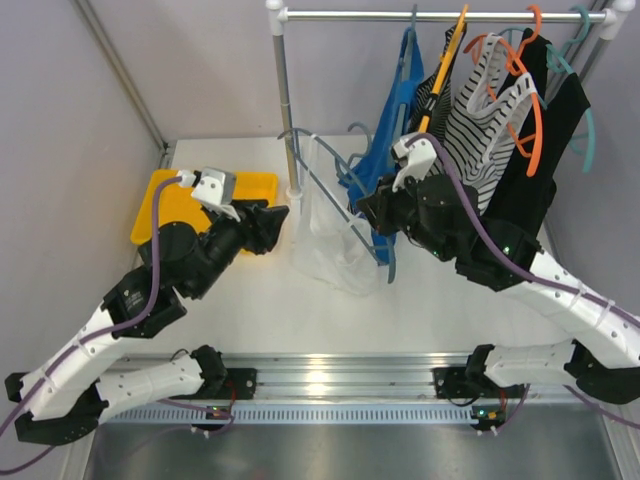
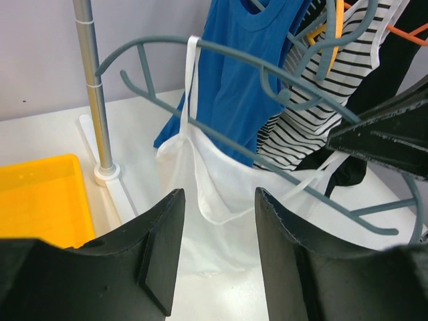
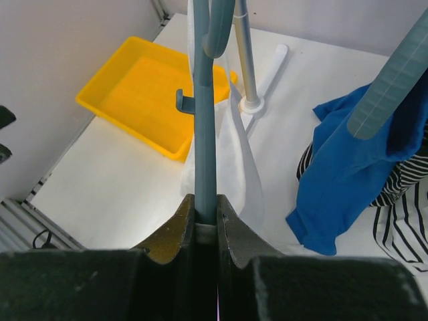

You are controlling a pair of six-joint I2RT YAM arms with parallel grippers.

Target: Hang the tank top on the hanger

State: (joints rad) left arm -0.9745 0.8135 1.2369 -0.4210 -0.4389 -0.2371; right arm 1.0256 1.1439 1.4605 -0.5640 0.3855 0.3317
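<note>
The white tank top (image 1: pixel 330 245) hangs from the grey-blue hanger (image 1: pixel 335 195), which is held above the table beside the rack pole. In the left wrist view one strap (image 2: pixel 192 73) is looped over the hanger's arm (image 2: pixel 221 48) and the other strap (image 2: pixel 314 175) runs up towards my right gripper. My right gripper (image 1: pixel 372 212) is shut on the hanger (image 3: pixel 204 134), gripping its bar between the fingers. My left gripper (image 1: pixel 280 222) is open and empty, just left of the tank top (image 2: pixel 214 194), with the fabric showing between its fingers (image 2: pixel 160 241).
A yellow tray (image 1: pixel 165 205) lies at the back left. The rack pole (image 1: pixel 284 110) stands on its white base behind the tank top. A blue top (image 1: pixel 395 120), a striped top (image 1: pixel 490 110) and a black garment hang on the rail with orange and teal hangers.
</note>
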